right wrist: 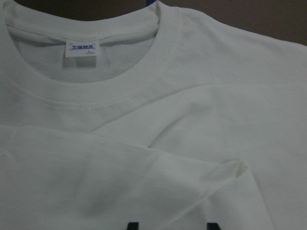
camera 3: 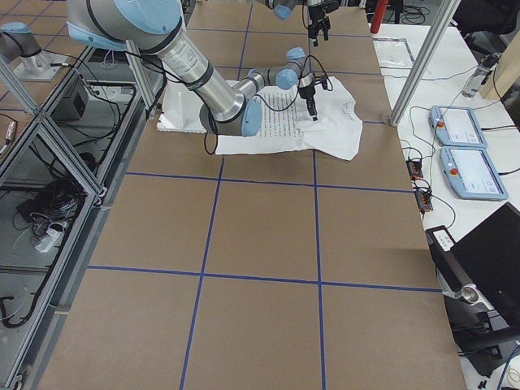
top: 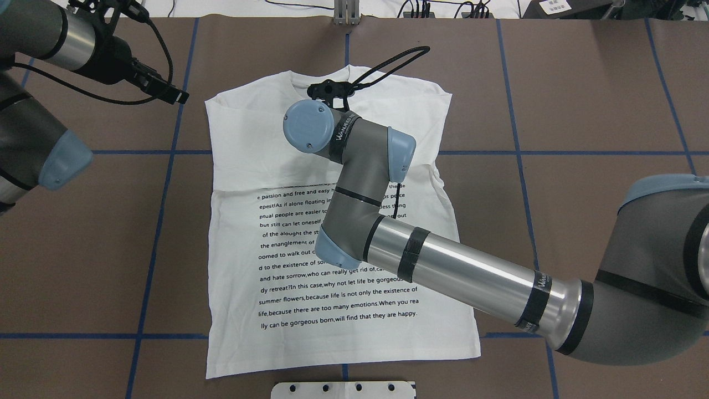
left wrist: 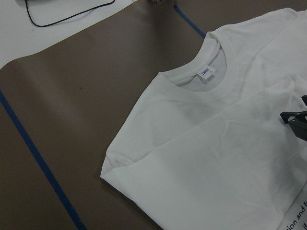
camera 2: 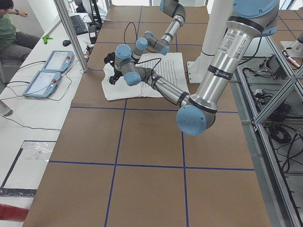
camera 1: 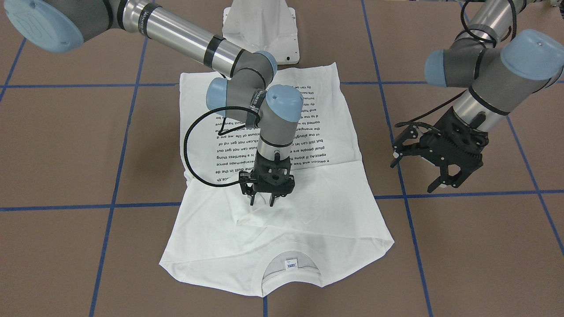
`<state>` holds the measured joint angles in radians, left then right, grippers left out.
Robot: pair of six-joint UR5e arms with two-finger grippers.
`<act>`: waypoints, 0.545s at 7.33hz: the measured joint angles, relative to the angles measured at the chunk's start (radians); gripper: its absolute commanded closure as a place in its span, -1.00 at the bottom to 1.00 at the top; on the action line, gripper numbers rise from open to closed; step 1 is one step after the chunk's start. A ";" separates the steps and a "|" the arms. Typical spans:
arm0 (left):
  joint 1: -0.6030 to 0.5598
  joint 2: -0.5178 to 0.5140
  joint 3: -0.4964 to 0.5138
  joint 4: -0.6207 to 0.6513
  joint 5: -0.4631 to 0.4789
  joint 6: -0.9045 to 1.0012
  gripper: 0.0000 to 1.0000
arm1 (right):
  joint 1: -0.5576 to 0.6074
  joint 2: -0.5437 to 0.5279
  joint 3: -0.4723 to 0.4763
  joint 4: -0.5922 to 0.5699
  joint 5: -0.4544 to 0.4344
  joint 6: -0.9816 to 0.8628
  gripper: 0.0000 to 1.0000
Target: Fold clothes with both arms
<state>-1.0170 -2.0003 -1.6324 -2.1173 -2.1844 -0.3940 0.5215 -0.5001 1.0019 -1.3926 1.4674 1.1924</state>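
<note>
The shirt (camera 1: pixel 308 211) lies lengthwise, collar (camera 1: pixel 291 256) pointing away from the robot.

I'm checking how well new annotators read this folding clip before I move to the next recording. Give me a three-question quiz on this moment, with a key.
1. True or false: the left gripper hangs directly over the shirt.
2. Which gripper is down at the shirt's chest, between the printed text and the collar? A) left B) right C) both
3. Fill in: the collar points ___ the robot's base (towards / away from).
Key: 1 false: it is over bare table beside the shirt, jaws open. 2 B: the right gripper. 3 away from.
</note>
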 measured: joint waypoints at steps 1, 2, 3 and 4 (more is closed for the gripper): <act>0.000 0.000 0.000 -0.001 0.000 -0.002 -1.00 | 0.000 0.001 0.001 -0.014 -0.001 -0.004 1.00; 0.000 0.000 0.000 -0.001 0.000 -0.004 -1.00 | 0.000 0.000 0.003 -0.027 -0.001 -0.009 1.00; 0.000 0.000 -0.001 -0.001 0.000 -0.004 -1.00 | 0.000 -0.001 0.005 -0.034 -0.004 -0.014 1.00; 0.000 0.000 -0.001 -0.001 0.000 -0.005 -1.00 | 0.000 -0.002 0.008 -0.042 -0.010 -0.019 1.00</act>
<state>-1.0170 -2.0003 -1.6336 -2.1188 -2.1844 -0.3991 0.5215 -0.5022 1.0094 -1.4347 1.4577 1.1732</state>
